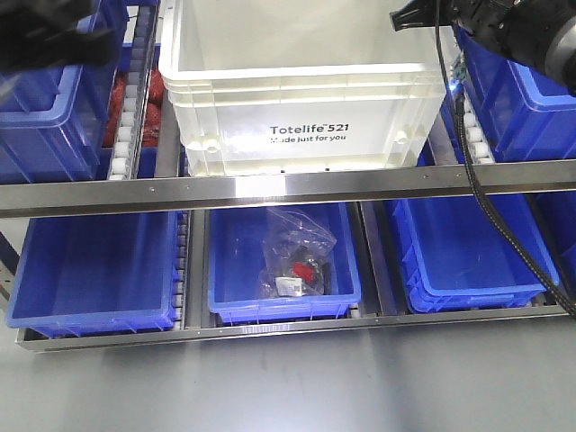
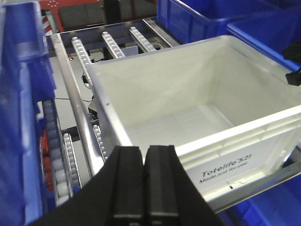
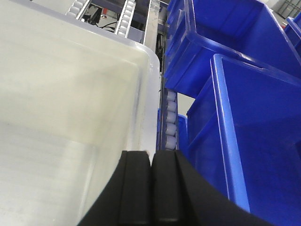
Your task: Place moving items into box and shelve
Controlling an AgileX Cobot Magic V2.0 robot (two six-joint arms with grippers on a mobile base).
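Left wrist-mounted, left claw [image 2: 145, 181] pressed together at box [image 2: 244, 141] rim, right claw [image 3: 151, 188] likewise

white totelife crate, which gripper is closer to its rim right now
Right, as far as these views show. The right gripper, shut, sits directly over the white crate's right rim. The left gripper, also shut, hangs just outside the near-left corner.
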